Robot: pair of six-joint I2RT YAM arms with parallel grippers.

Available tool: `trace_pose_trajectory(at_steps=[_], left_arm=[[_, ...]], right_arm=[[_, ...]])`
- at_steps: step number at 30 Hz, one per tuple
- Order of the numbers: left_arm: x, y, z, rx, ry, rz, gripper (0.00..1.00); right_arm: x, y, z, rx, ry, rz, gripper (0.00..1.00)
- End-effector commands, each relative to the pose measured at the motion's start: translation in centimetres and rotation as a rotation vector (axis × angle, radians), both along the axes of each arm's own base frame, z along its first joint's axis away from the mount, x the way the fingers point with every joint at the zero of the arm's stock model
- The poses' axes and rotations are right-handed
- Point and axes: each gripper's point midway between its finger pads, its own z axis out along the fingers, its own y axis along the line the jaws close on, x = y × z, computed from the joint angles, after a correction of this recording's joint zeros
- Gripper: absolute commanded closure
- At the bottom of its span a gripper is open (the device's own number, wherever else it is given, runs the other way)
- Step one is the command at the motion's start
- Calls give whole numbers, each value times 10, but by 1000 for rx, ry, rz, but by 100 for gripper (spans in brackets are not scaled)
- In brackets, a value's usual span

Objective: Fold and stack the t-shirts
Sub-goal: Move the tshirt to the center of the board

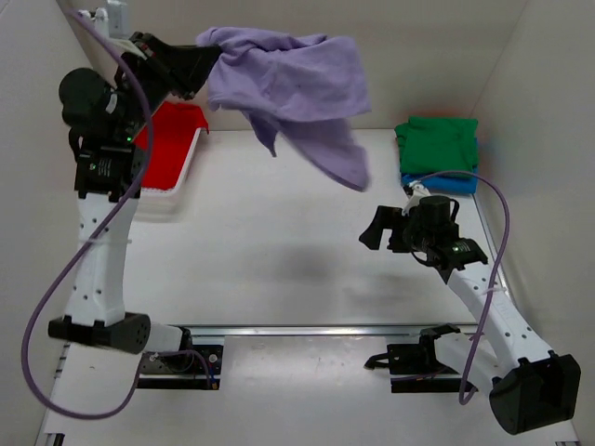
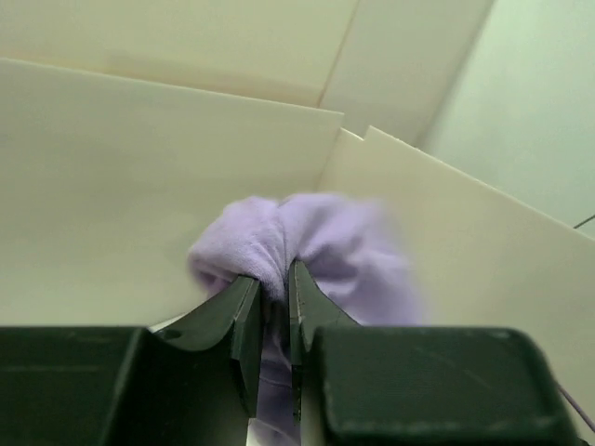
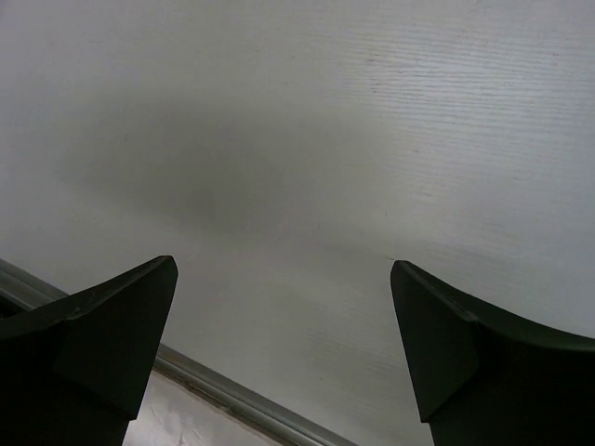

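My left gripper (image 1: 206,48) is raised high at the back left and is shut on the lavender t-shirt (image 1: 297,88), which hangs in the air over the table's back. In the left wrist view the cloth (image 2: 321,243) bunches between the two fingers. The red t-shirt (image 1: 167,141) lies in the white basket (image 1: 177,190) at the left. The green t-shirt (image 1: 437,141) lies folded on the blue t-shirt (image 1: 442,182) at the back right. My right gripper (image 1: 375,229) is open and empty, low over the table at the right; in its wrist view (image 3: 284,279) only bare table lies between the fingers.
White walls close in the table at the back and both sides. A metal rail (image 1: 307,330) runs along the near edge between the arm bases. A purple cable (image 1: 497,223) loops beside the right arm.
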Motion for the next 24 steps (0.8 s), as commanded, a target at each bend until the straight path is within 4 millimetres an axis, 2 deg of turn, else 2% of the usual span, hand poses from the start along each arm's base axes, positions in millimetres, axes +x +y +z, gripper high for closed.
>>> trace_pose_trajectory(at_steps=[1, 2, 3, 4, 5, 7, 8, 9, 10, 11, 12, 14, 15, 18, 21, 23, 24], left_arm=[[3, -8, -44, -17, 126, -75, 100], [7, -11, -74, -14, 200, -74, 100], [11, -10, -91, -15, 234, -78, 100], [12, -11, -128, -23, 309, -93, 100], [9, -9, -146, -33, 346, -101, 100], [5, -8, -241, -57, 532, -112, 99], [-1, -5, -295, -54, 651, -103, 83], [-6, -1, -321, -47, 707, -100, 63], [-15, 4, -372, -32, 816, -93, 52], [-28, 12, -413, -41, 918, -88, 39], [-39, 20, -443, -56, 993, -89, 31], [-52, 27, -467, -59, 1057, -70, 25], [-57, 28, -478, -42, 1091, -49, 25], [-71, 26, -493, 76, 1119, 20, 25], [-86, 22, -496, 112, 1139, 25, 26], [-107, 19, -503, 130, 1191, 5, 25], [-125, 13, -507, 157, 1221, -18, 21]], right_arm=[[1, -4, 18, 30, -87, -14, 3], [-1, -7, 18, 29, -96, -16, 3], [-2, -9, 19, 30, -105, -23, 3], [-3, -13, 17, 27, -101, -32, 3], [-6, -16, 15, 16, -94, -37, 3], [-7, -22, 11, 18, -88, -44, 3], [-8, -24, 11, 19, -89, -45, 3], [-8, -27, 12, 18, -95, -57, 3], [-8, -31, 8, 10, -85, -68, 3], [-9, -31, 6, 11, -80, -66, 3], [-8, -33, 4, 4, -79, -66, 2], [-9, -33, -2, -10, -60, -61, 0], [-8, -32, -7, -14, -47, -58, 1], [-12, -15, -18, -9, -3, 12, 1], [-20, 17, -27, -6, 40, 109, 1], [-30, 39, -38, -19, 68, 165, 1], [-38, 52, -56, -47, 116, 206, 1]])
